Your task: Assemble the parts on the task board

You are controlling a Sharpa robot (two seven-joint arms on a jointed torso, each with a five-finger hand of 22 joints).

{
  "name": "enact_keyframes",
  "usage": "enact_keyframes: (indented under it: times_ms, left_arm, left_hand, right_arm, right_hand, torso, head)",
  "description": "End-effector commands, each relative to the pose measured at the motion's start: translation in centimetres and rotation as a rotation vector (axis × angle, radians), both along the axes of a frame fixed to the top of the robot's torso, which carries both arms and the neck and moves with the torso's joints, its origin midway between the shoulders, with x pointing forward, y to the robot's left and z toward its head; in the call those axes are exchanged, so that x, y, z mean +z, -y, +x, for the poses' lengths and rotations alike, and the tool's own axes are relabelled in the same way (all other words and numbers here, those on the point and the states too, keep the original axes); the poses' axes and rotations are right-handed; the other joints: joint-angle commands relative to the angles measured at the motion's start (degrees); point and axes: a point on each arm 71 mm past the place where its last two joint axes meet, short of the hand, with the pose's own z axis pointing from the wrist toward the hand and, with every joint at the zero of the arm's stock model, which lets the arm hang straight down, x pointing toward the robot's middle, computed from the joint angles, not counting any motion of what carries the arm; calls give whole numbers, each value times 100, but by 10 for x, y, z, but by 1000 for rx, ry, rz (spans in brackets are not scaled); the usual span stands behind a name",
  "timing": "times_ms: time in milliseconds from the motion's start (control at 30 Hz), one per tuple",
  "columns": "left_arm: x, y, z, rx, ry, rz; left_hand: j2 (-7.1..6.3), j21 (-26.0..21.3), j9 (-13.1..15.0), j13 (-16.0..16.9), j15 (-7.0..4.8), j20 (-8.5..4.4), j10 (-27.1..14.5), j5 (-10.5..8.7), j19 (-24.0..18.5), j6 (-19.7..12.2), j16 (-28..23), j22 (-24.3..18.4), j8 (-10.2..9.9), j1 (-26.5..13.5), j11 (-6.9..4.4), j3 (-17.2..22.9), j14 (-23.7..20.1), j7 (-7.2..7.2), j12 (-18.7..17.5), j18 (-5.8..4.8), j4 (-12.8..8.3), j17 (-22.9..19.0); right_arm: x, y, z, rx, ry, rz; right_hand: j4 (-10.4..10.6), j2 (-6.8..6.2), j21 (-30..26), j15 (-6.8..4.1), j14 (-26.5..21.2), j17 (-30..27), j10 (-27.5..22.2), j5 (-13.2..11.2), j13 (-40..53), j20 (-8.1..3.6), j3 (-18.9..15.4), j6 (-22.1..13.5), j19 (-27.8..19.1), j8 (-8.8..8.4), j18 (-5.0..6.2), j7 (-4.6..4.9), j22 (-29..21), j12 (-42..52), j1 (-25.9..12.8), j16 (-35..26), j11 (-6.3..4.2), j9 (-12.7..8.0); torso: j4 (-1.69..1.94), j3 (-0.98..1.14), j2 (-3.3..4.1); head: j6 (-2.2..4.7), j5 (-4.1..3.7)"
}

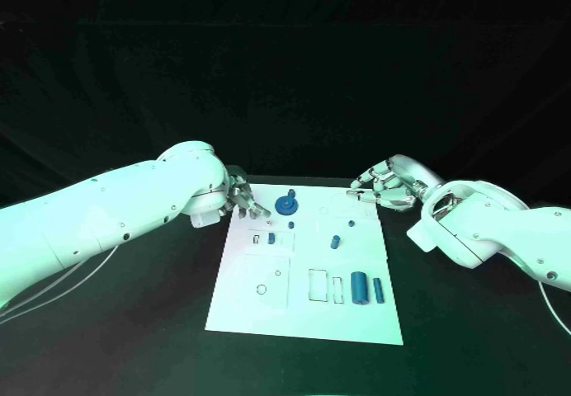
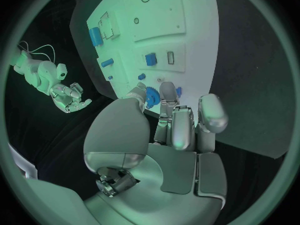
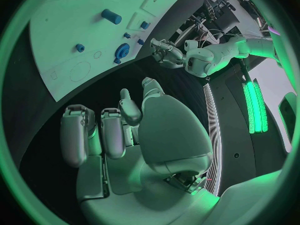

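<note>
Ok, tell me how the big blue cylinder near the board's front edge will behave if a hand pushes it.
The cylinder lies on its side on the smooth board, so it will probably roll if pushed across its length. It looks like stiff, smooth plastic, likely light and a bit slippery. A smaller cylinder lies close beside it and might get knocked.

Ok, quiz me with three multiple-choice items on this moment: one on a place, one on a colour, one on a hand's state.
1. Where is the left hand?
A. at the task board's far left corner, by the gear-shaped part
B. at the board's near edge
C. beyond the table's right edge

2. What colour are the parts on the task board?
A. red
B. blue
C. yellow

3. What is the right hand holding?
A. a cylinder
B. the board
C. nothing

Key: 1 A, its fingers sit beside the gear-shaped part; 2 B, every piece shows blue against the white plate; 3 C, its fingers are curled and empty, at the board's far right corner.
</note>
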Motion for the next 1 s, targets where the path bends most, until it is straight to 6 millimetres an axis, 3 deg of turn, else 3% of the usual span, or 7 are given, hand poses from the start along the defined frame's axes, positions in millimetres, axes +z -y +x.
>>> enact_keyframes:
  times_ms: [33, 267, 567, 833, 1000]
  left_arm:
    - [13, -4, 8, 35, 34, -39]
    - [29, -13, 28, 79, 98, -66]
    - [24, -15, 41, 81, 82, -25]
    - [6, -12, 46, 91, 62, 23]
    - [-5, -10, 46, 94, 41, 41]
  left_hand:
    - [5, -116, -124, -83, 71, 56, -115, -5, -99, -145, -36, -181, -153, 100, 69, -102, 284, 83, -88, 34, 39, 365]
    - [43, -610, -447, -299, 194, 171, -396, -2, -485, -360, -190, -939, -447, 424, 207, -214, 211, 230, -290, 174, 71, 243]
    - [36, -521, -535, -363, 202, 186, -358, -3, -352, -275, -136, -740, -453, 504, 214, -199, 228, 240, -281, 134, 103, 289]
    - [0, -477, -585, -388, 200, 186, -325, -3, -293, -244, -127, -664, -461, 409, 211, -240, 233, 235, -257, 120, 122, 296]
    - [2, -427, -606, -397, 197, 185, -307, -3, -241, -221, -114, -575, -458, 365, 206, -247, 238, 229, -241, 103, 123, 307]
  right_arm:
    - [0, -1, 0, 8, 1, -4]
    - [-1, -2, 1, 10, 0, -4]
    - [-2, -3, 1, 14, -3, -4]
    - [-4, -4, 1, 18, -6, -3]
    - [-4, -5, 0, 20, -5, -2]
  right_hand:
    - [-1, 11, -21, -35, 293, 170, -33, 14, -5, -14, -35, -23, -46, 24, 66, -22, 800, -32, -50, -19, -12, 6]
    - [-1, 13, -20, -36, 294, 171, -32, 15, -6, -14, -46, -26, -44, 24, 66, -23, 802, -32, -67, -20, -12, 7]
    - [-1, 14, -20, -36, 294, 171, -32, 16, -6, -14, -46, -26, -43, 24, 65, -23, 803, -32, -67, -20, -12, 7]
    - [-4, 18, -25, -36, 293, 168, -33, 21, -9, -14, -47, -27, -46, 25, 67, -24, 800, -33, -68, -23, -13, 7]
    - [-4, 18, -25, -36, 293, 168, -33, 21, -9, -14, -47, -27, -46, 25, 67, -24, 800, -33, -68, -23, -13, 7]
  torso:
    - [-5, -2, 8]
    - [-14, -4, 19]
    - [-11, -8, 20]
    - [-16, -12, 17]
    - [-17, -4, 18]
  head:
    - [46, 23]
    - [62, 52]
    - [41, 78]
    - [24, 78]
    - [14, 86]
